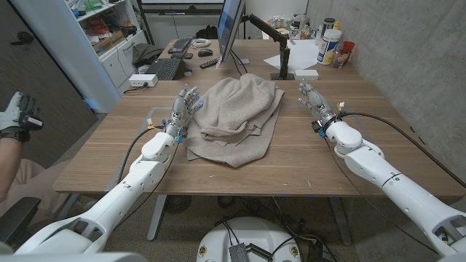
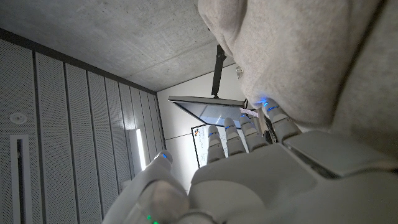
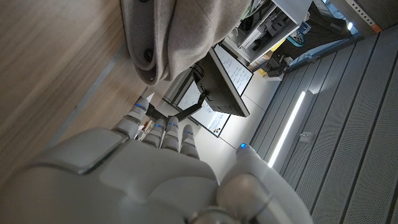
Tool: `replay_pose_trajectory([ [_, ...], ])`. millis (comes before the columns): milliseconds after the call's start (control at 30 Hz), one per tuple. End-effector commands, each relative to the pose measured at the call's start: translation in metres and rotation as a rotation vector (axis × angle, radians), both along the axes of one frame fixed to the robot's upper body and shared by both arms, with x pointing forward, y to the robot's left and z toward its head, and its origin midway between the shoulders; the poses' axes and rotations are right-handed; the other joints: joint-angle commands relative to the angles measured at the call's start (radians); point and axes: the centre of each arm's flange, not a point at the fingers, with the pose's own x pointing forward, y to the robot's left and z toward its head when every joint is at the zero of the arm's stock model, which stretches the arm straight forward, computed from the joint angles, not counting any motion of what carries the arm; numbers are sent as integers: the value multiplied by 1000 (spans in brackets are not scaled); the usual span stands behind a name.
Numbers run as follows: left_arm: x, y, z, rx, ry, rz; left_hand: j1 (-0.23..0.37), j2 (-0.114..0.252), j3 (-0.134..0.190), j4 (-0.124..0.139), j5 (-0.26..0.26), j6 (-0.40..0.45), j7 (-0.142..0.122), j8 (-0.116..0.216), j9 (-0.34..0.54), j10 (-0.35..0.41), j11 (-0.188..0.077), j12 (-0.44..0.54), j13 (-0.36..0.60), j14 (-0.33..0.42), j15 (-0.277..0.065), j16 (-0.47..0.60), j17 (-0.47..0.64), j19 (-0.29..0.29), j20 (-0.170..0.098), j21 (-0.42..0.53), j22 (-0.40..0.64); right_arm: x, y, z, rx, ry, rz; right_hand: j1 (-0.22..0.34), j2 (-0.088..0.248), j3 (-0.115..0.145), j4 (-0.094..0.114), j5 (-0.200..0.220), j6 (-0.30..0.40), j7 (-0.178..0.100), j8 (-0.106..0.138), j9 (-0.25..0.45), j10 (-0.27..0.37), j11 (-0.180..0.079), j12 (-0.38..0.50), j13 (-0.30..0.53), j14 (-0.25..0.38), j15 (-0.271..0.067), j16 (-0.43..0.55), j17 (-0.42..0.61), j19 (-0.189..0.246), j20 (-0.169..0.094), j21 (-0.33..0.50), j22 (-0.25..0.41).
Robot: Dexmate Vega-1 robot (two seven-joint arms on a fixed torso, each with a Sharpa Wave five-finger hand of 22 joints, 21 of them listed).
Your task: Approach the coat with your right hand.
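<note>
1. The coat (image 1: 237, 118), a beige crumpled heap, lies on the wooden table (image 1: 306, 164) at about its middle, a little left of centre.
2. The right hand (image 1: 314, 102) is over the table to the right of the coat, apart from it, with bare wood between them; its fingers (image 1: 306, 89) are spread, point toward the far side and hold nothing.
3. In the right wrist view the coat (image 3: 152, 34) hangs past the fingertips (image 3: 138, 107) of the right hand (image 3: 143, 174), not touching them.
4. The left hand (image 1: 182, 113) sits at the coat's left edge, fingers extended and apart, gripping nothing; whether it touches the cloth cannot be told from the head view.
5. In the left wrist view the coat (image 2: 311, 56) lies just beside the left hand (image 2: 261, 168).
6. A monitor (image 1: 230, 29) stands at the far side behind the coat, with a keyboard (image 1: 164, 68) to its left.
7. A person's gloved hand (image 1: 16, 113) shows at the far left edge.
</note>
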Motion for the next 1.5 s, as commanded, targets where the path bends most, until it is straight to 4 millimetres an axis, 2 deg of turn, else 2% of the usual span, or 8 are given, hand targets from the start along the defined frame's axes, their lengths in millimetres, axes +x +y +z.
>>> replay_pose_trajectory([
  [33,0,1,0,-6,-4,3,9,2,-2,0,6,9,-2,-1,2,4,0,0,-1,-3,1,-3,3,-6,-2,-1,2,-7,9,8,-99,-29,-68,9,2,2,-7,4,12,1,7,4,-3,-1,3,4,-15,-2,-5,-1,-7,-2,-1,1],
  [833,-2,1,-1,-14,-12,8,11,3,-7,-1,6,10,0,-1,2,6,1,1,-5,-6,-1,-3,2,-10,-9,-3,1,-24,41,22,-341,-109,-223,18,6,6,-14,4,17,-1,8,4,-27,-8,-4,3,-37,-5,-8,-5,-32,-19,-4,0],
  [1400,-2,1,-1,-19,-14,12,12,4,-10,-2,7,11,0,-2,2,4,-1,0,-7,-11,-1,-4,2,-15,-11,-5,0,-31,50,28,-400,-146,-253,22,8,7,-18,4,26,0,10,4,-38,-13,-5,2,-51,-9,-8,-6,-43,-27,-4,0],
  [1500,-2,1,-1,-15,-13,10,12,5,-10,-2,7,10,0,-2,2,4,-1,0,-7,-11,0,-4,2,-15,-11,-5,0,-34,53,31,-452,-159,-286,23,8,7,-19,4,26,-1,10,4,-44,-17,-7,2,-55,-11,-9,-7,-47,-29,-4,0],
])
